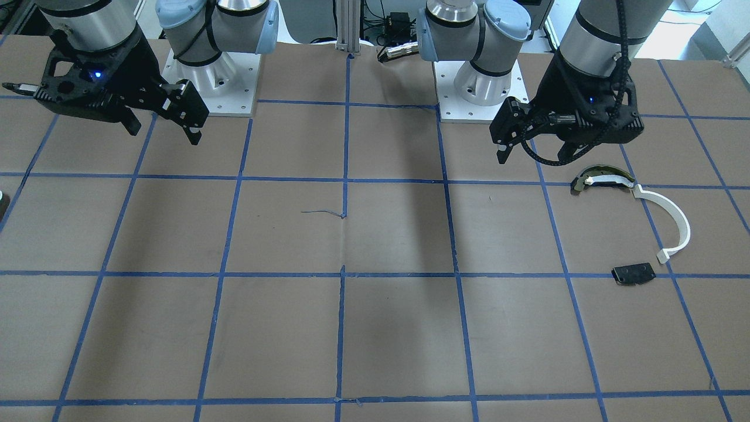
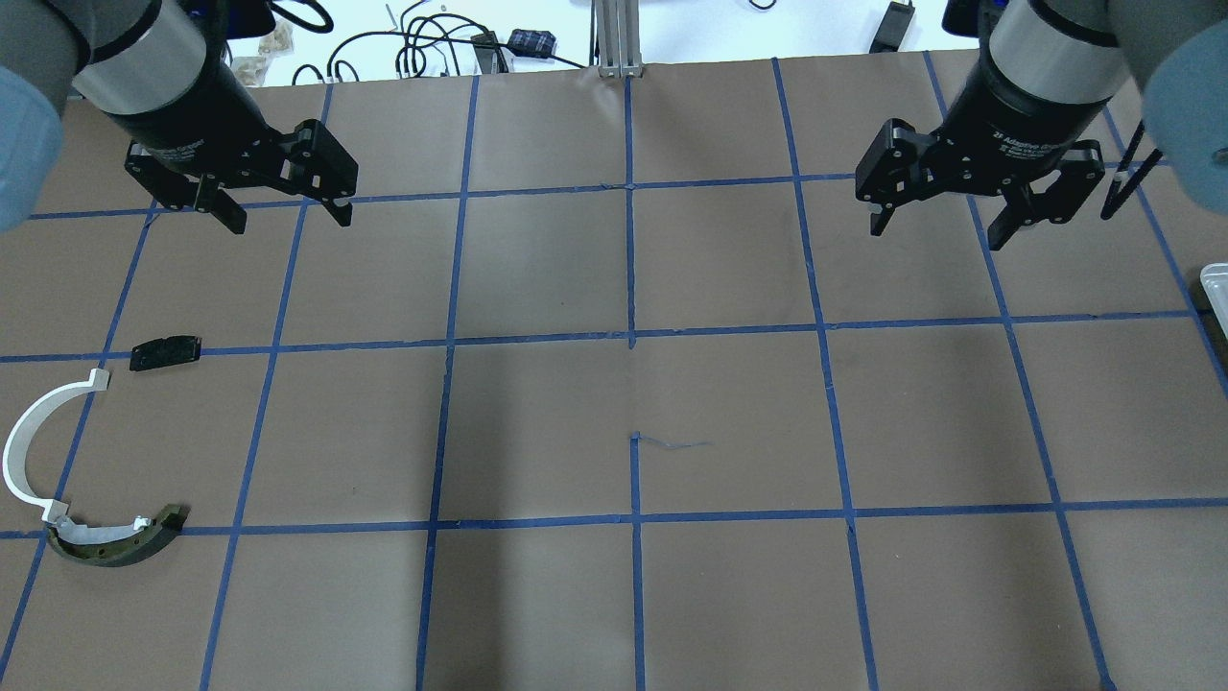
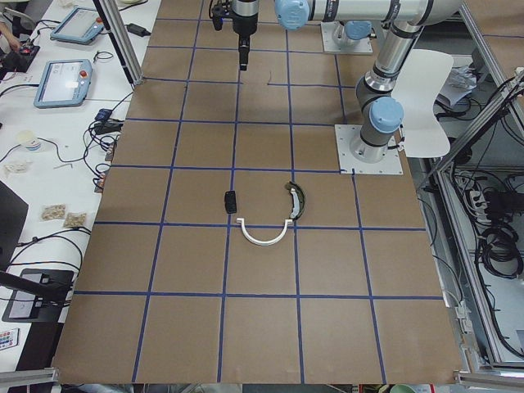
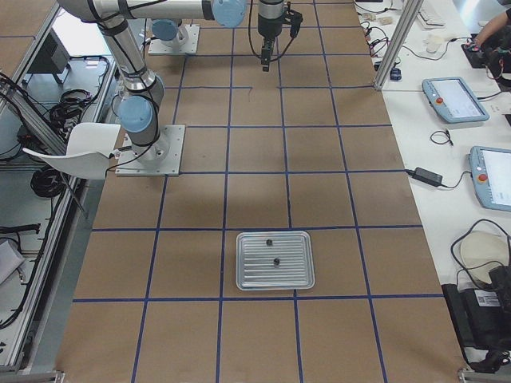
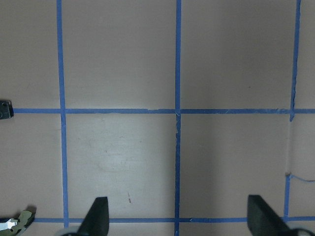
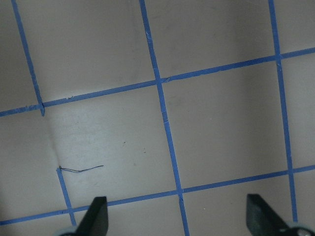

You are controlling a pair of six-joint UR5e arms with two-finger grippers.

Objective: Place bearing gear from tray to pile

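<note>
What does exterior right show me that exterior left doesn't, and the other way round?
Only exterior right: the metal tray, with two small dark parts lying on it.
Only exterior left: the pile, made up of a white arc strip, an olive-and-white curved piece and a small black plate.
Both: the brown table with its blue tape grid. Neither view shows tray and pile together.

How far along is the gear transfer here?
Done: nothing visible; the pile holds just three pieces, and two small dark parts lie on the tray. In hand: nothing; left gripper and right gripper hover open and empty. Left: the whole pick and placement.
</note>
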